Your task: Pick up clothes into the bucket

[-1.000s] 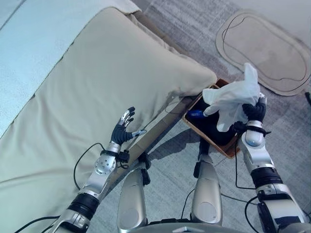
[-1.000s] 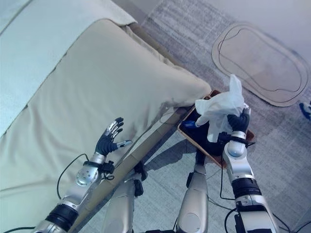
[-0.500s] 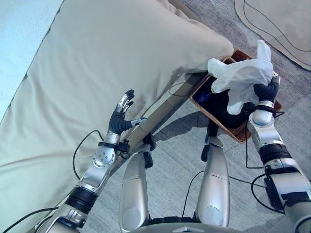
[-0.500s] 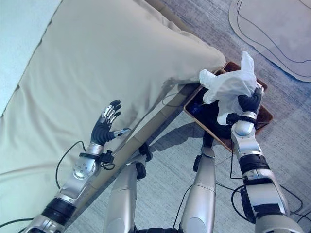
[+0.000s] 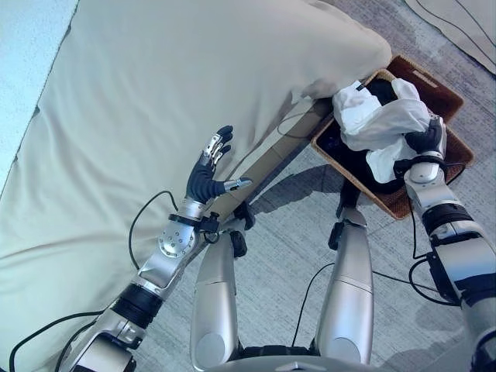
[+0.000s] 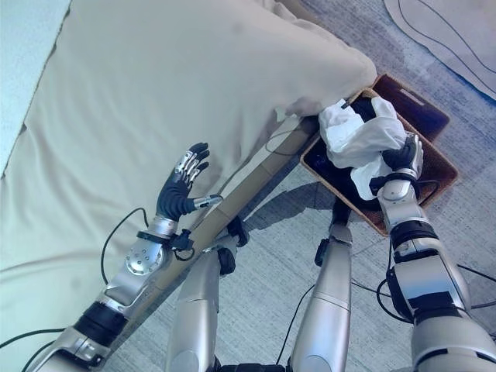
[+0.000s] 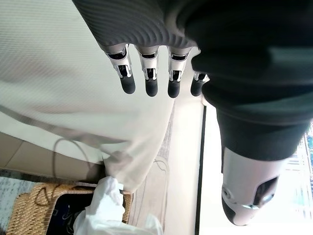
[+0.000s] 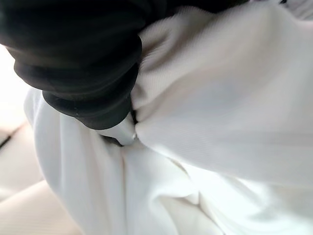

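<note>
Right hand grips white cloth over the basket — left hand open above the bed

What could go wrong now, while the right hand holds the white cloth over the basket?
1. The white cloth bunches on the right hand and spreads over the bed-side rim of the basket; if released here, part may hang outside or slide to the floor.
2. Cloth wraps the fingers in the right wrist view, so it may cling when the hand opens.

The left hand is open beside the bed.
</note>
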